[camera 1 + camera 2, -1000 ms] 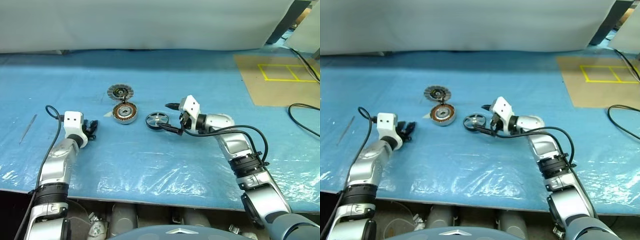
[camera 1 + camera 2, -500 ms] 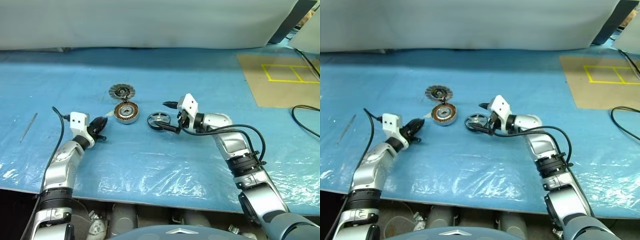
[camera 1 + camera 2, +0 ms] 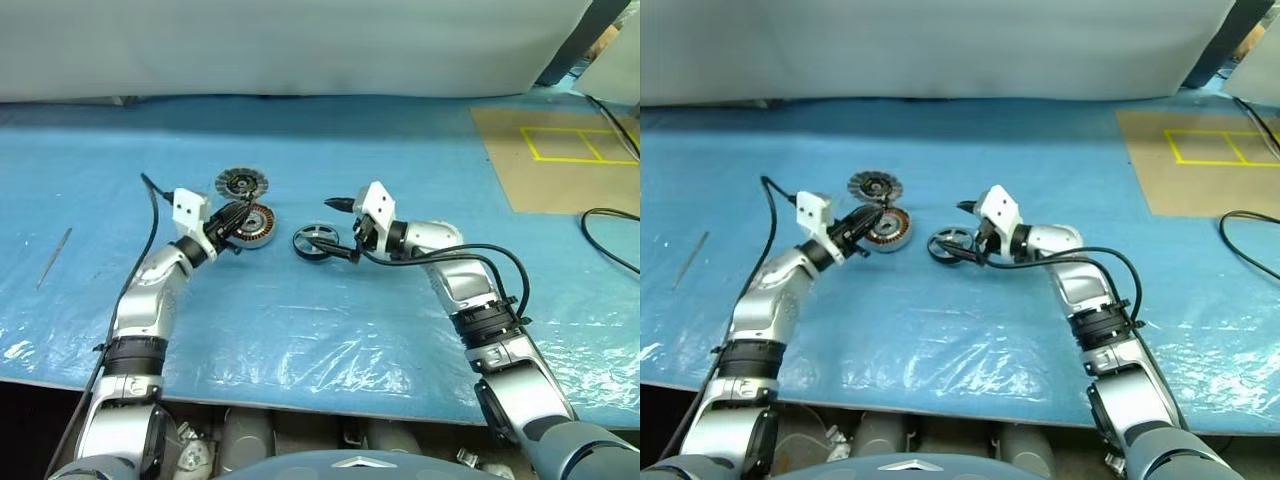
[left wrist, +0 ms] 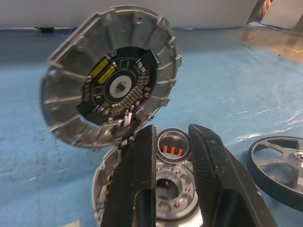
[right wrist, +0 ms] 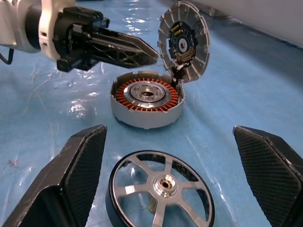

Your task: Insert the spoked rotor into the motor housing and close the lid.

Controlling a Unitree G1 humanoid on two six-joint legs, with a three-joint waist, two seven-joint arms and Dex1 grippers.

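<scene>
The right gripper (image 5: pixel 165 179) stands spread wide and holds nothing, its two black fingers (image 5: pixel 61 189) flanking the spoked rotor (image 5: pixel 161 187) without touching it. The rotor lies flat on the blue sheet (image 3: pixel 330 330), directly ahead of the right gripper and between its jaws, so this arm is plainly the nearer one for picking it up. Lying flat, its hub axis points straight up, and the jaws would close across its rim.

Just beyond the rotor, to the left and slightly farther off, sits the motor housing (image 5: pixel 147 99), open face up, copper windings showing around the silver hub. So the rotor's way from the right gripper to its seat runs leftward and a little away.

The left gripper (image 3: pixel 232 216) hangs at the housing's left edge, its fingers narrowed to a slim gap, with something pinched as far as I can tell. Behind the housing, the lid (image 5: pixel 184 40) stands tilted up at the far rim, ribbed face toward the near side.
</scene>
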